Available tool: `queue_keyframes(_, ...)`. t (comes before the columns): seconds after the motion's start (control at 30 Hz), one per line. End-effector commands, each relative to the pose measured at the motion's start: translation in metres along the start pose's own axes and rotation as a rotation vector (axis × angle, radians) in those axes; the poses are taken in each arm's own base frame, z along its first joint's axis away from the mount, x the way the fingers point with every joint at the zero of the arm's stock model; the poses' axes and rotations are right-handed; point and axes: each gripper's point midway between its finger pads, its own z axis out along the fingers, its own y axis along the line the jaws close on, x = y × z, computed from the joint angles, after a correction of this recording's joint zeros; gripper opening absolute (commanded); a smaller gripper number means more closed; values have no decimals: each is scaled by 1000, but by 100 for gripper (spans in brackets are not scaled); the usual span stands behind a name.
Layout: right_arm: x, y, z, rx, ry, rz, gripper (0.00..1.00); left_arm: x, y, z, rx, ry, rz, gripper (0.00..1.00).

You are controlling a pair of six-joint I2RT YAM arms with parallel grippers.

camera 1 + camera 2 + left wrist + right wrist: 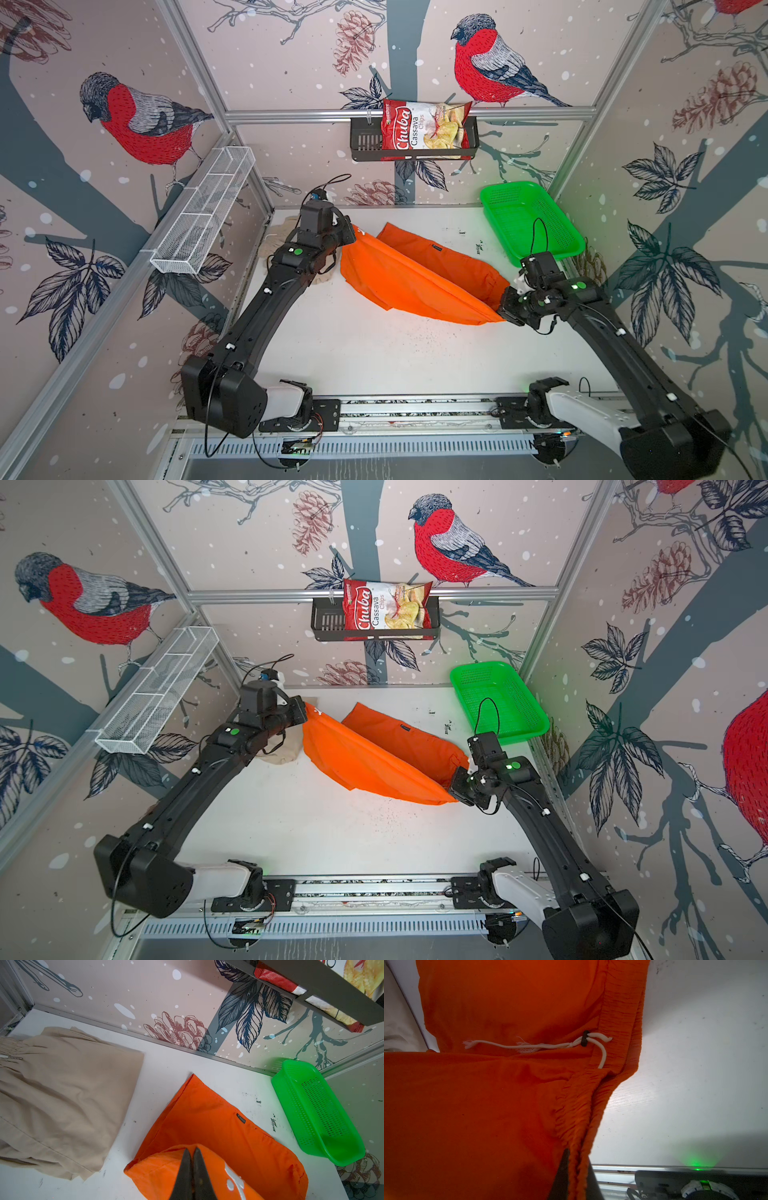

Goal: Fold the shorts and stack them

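Across the middle of the counter (374, 365) lie the orange shorts (415, 282) (374, 762). One layer rests flat on the surface, and the other is raised and drawn taut in a straight line between the two arms. At the far-left end of that line, the left pincer (351, 235) (192, 1150) has its fingers pressed almost together on a corner of the orange cloth, beside a white logo (234, 1180). At the near-right end, the right pincer (505, 309) (577, 1153) pinches the gathered waistband (618, 1022), the ruffled edge running down between its fingers. A white drawstring (529, 1046) with frayed ends lies loose on the fabric under the raised fold, threaded through a dark toggle. A small dark label (241, 1118) sits on the flat layer.

Just left of the orange pair, largely under the left arm in both top views, the beige shorts (278, 754) (62, 1095) lie rumpled on the counter, apart from the orange cloth. A green basket (532, 224) (320, 1113) stands at the far-right corner. On the back wall a black shelf (365, 141) holds a chips bag (424, 129), and a white wire rack (203, 212) hangs on the left wall.
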Motion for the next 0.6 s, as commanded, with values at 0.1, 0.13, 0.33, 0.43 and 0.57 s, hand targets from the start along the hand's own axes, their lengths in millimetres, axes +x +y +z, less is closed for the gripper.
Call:
queue_keyframes(0.1, -1, -23, 1, 106, 25, -30, 0, -35, 7, 14, -67, -139, 0, 0)
queue_keyframes(0.13, -2, -23, 2, 105, 24, -29, 0, -33, 8, 18, -69, -134, 0, 0)
queue_keyframes(0.33, -10, -25, 11, 115, 40, -38, 0, -27, 10, 40, -81, -108, 3, 0)
queue_keyframes(0.43, -15, -26, 13, 122, 36, -38, 0, -28, 10, 51, -85, -110, 4, 0)
queue_keyframes(0.57, -24, -28, 14, 136, 24, -37, 0, -31, 8, 68, -84, -103, 5, 0)
